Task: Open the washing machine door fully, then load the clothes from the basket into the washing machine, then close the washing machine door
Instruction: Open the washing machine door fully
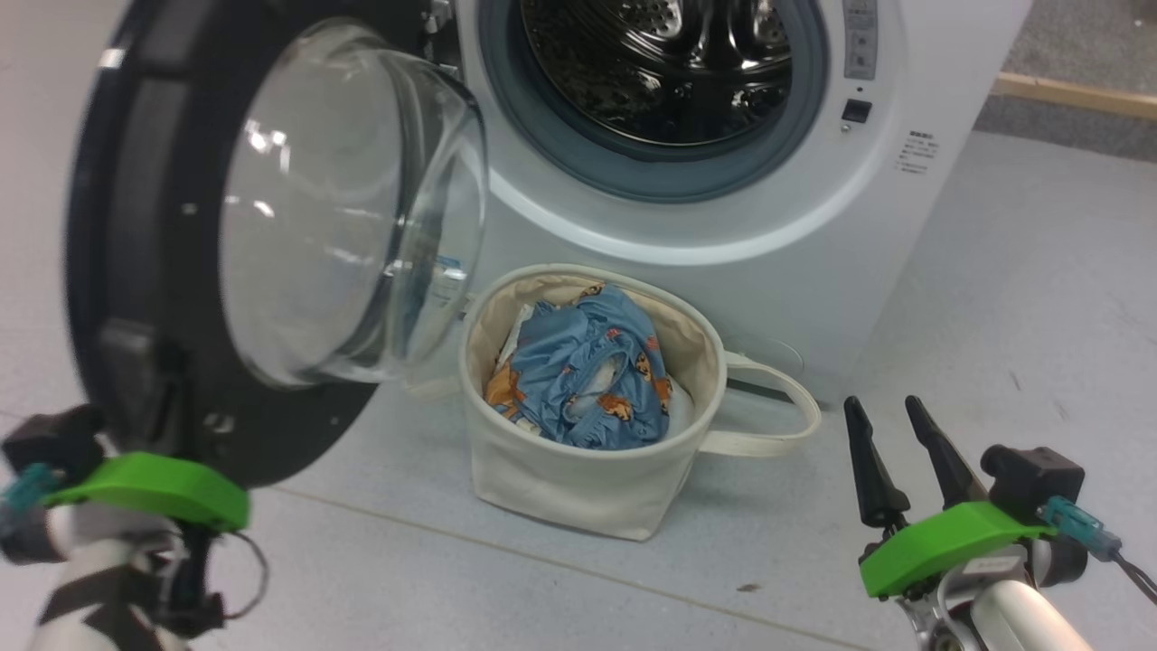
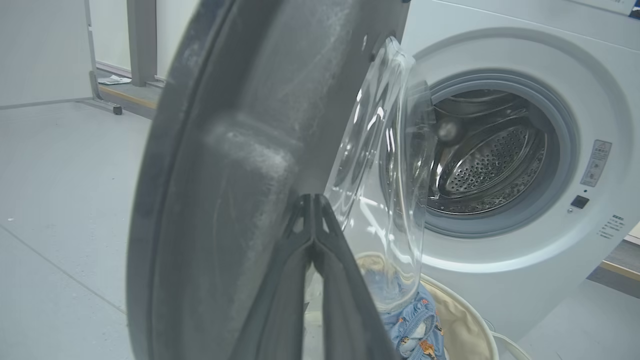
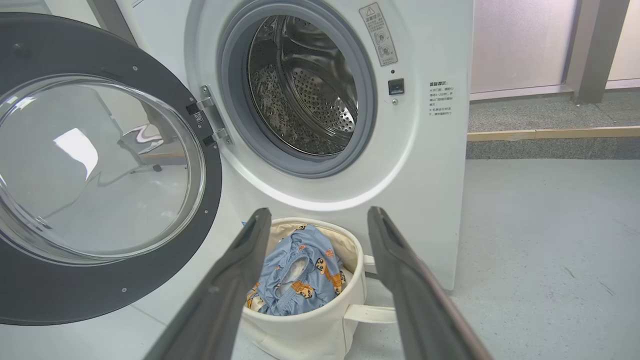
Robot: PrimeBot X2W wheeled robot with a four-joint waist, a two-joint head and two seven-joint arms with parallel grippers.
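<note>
The washing machine door (image 1: 99,226) stands swung out to the left, its clear glass bowl (image 1: 343,208) facing the basket. The white washing machine (image 1: 768,226) shows its steel drum (image 3: 305,90) uncovered. Below the opening the cream basket (image 1: 578,479) sits on the floor, with the blue and orange printed clothes (image 1: 587,362) inside. My left gripper (image 2: 312,199) is shut, its tips against the door's dark inner face (image 2: 225,175). In the head view its fingers are hidden by the door's lower rim. My right gripper (image 1: 890,425) hangs open right of the basket, nothing between its fingers (image 3: 250,250).
One basket loop handle (image 1: 768,407) sticks out from its side toward my right gripper. A raised step with a wooden edge (image 1: 1076,95) runs behind the machine on the right. A wheeled partition foot (image 2: 105,100) stands far off on the grey floor.
</note>
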